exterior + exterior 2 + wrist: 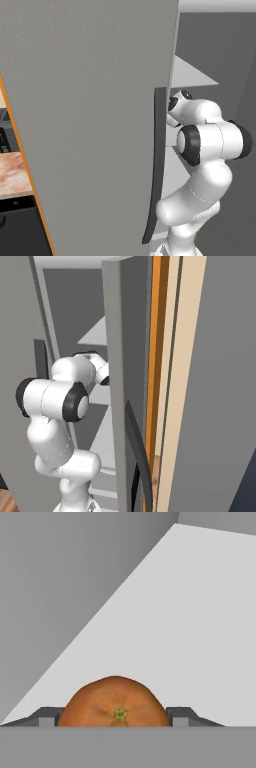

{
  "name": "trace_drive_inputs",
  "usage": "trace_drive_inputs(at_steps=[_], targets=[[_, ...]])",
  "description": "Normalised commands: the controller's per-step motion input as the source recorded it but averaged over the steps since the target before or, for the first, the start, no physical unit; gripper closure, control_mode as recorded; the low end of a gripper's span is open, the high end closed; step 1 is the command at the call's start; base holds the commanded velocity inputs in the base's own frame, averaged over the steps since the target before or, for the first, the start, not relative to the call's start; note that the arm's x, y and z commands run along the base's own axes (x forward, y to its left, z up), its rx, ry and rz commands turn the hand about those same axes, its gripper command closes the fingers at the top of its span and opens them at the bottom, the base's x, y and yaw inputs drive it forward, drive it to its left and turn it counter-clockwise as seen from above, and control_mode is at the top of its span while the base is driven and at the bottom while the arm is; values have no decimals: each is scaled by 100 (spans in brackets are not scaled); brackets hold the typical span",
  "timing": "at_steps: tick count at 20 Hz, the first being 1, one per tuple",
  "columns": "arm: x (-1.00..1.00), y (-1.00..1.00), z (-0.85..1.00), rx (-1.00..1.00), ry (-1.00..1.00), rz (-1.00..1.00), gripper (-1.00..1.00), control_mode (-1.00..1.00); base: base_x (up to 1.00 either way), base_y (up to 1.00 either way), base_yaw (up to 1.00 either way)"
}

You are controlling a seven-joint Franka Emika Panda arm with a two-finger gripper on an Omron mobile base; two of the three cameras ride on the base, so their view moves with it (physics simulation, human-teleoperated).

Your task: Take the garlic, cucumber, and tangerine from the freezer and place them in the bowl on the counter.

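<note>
The tangerine [115, 704], round and orange with a small green stem scar, lies on a pale grey shelf [190, 622] inside the freezer [90, 125]. My gripper [114, 718] is shut on the tangerine, with a dark fingertip [47, 717] pressed against each of its sides. In both base views my white arm [210, 145] reaches into the freezer past the edge of its open door. The garlic, the cucumber and the bowl are out of view.
The freezer door with its dark handle strip [157, 165] stands just left of the arm. A strip of the marbled counter [15, 175] shows at far left. An orange cabinet side [157, 356] and a grey panel [117, 356] close in on the right.
</note>
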Motion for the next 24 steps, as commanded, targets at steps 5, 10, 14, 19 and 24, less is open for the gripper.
trace_drive_inputs(at_steps=[5, 10, 14, 19, 24], targets=[[-27, -7, 0, 0, -6, 0, 100, -100, 0, 0, 0], [-56, -13, 0, 0, -7, -10, 100, -100, 0, 0, 0], [-49, -2, 13, 0, -2, -15, 100, -100, 0, 0, 0], [-39, 0, 27, 0, 0, -17, 100, -100, 0, 0, 0], [-36, -17, 37, 0, 1, -15, 100, -100, 0, 0, 0]])
